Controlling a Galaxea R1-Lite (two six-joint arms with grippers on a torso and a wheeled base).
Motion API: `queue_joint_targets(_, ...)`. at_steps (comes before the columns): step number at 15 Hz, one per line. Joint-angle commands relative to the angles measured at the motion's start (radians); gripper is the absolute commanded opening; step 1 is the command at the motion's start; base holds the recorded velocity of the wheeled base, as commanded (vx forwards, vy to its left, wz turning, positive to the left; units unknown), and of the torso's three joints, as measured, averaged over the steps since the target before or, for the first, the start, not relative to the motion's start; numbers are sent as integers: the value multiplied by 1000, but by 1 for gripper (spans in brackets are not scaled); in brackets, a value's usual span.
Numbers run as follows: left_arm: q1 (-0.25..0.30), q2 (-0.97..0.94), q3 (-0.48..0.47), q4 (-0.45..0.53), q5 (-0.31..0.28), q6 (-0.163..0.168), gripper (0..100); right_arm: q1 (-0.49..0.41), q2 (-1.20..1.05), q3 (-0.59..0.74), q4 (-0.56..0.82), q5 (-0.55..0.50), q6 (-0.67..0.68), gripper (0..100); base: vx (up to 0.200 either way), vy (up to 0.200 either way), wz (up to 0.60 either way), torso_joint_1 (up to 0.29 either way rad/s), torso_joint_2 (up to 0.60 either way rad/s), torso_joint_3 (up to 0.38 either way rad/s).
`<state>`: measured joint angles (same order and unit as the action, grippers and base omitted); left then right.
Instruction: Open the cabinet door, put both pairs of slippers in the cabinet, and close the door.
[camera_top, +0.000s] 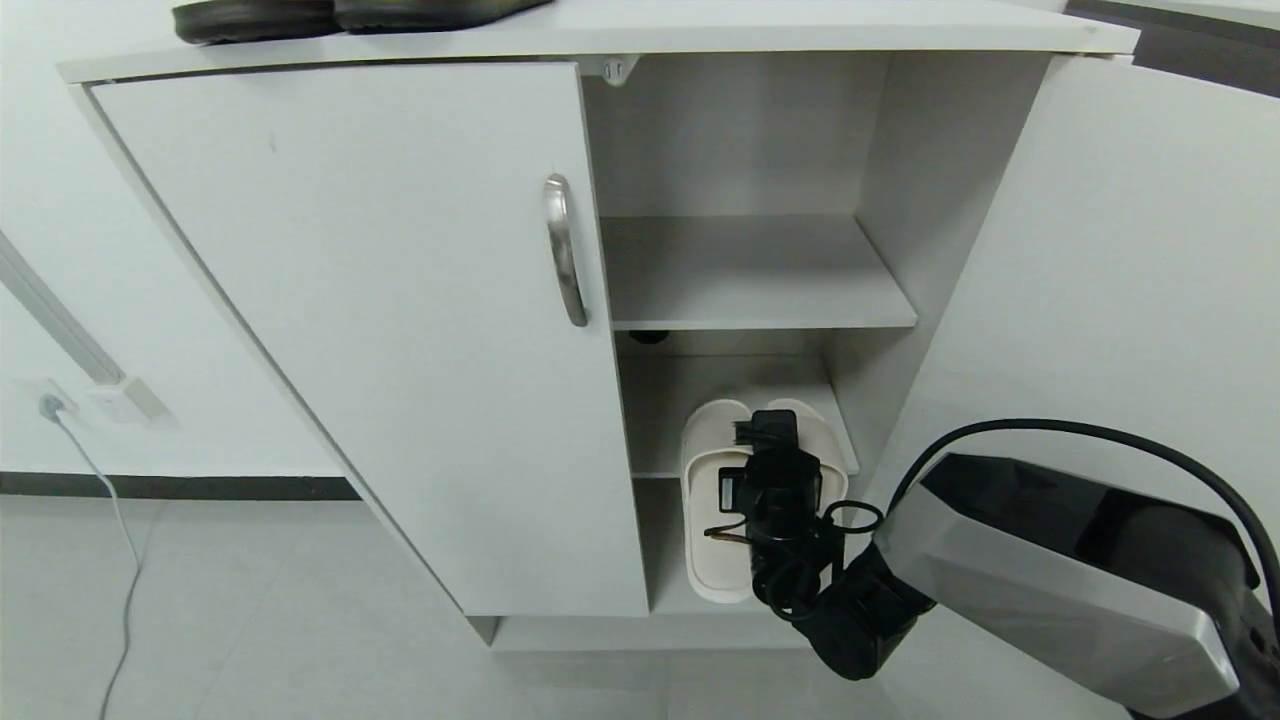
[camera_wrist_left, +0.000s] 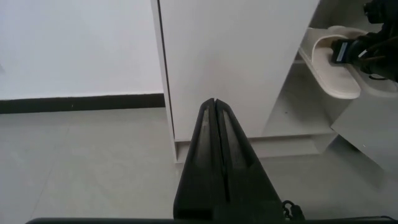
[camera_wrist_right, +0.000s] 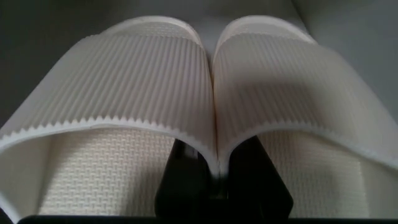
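Observation:
A pair of white slippers (camera_top: 705, 500) lies side by side on the cabinet's lower shelf (camera_top: 660, 420), heels jutting past its front edge. My right gripper (camera_top: 765, 430) is shut on the pair's touching inner sides. In the right wrist view the ribbed straps (camera_wrist_right: 149, 81) arch over my gripper (camera_wrist_right: 214, 171). A pair of black slippers (camera_top: 300, 15) rests on the cabinet top (camera_top: 800, 35). The right door (camera_top: 1130, 280) stands open; the left door (camera_top: 350, 300) is closed. My left gripper (camera_wrist_left: 214, 124) is shut and empty, low above the floor facing the cabinet, with the white slippers (camera_wrist_left: 329, 68) off to one side.
The middle shelf (camera_top: 750, 280) holds nothing. A metal handle (camera_top: 565, 250) is on the closed left door. A wall socket (camera_top: 50, 405) with a cable (camera_top: 125, 560) trailing over the tiled floor is at the left.

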<state>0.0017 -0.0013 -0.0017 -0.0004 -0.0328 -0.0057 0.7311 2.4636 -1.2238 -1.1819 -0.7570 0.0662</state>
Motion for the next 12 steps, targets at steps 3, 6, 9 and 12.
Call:
queue_joint_targets(3, 0, 1, 0, -1, 1, 0, 0, 1, 0, 9, -2, 4, 0, 0, 133, 0, 0, 0, 2, 3)
queue_joint_targets(6, 0, 1, 0, -1, 1, 3, 0, 4, 23, 4, -1, 22, 0, 0, 0, 0, 0, 0, 0, 0)
queue_joint_targets(9, 0, 1, 0, -1, 1, 3, 0, -16, 32, -36, 28, 81, 0, 0, 0, 0, 0, 0, 0, 0)
queue_joint_targets(12, 0, 1, 0, -1, 1, 4, 0, -47, 57, -141, 131, 108, 1, 0, 0, 0, 0, 0, 0, 0)
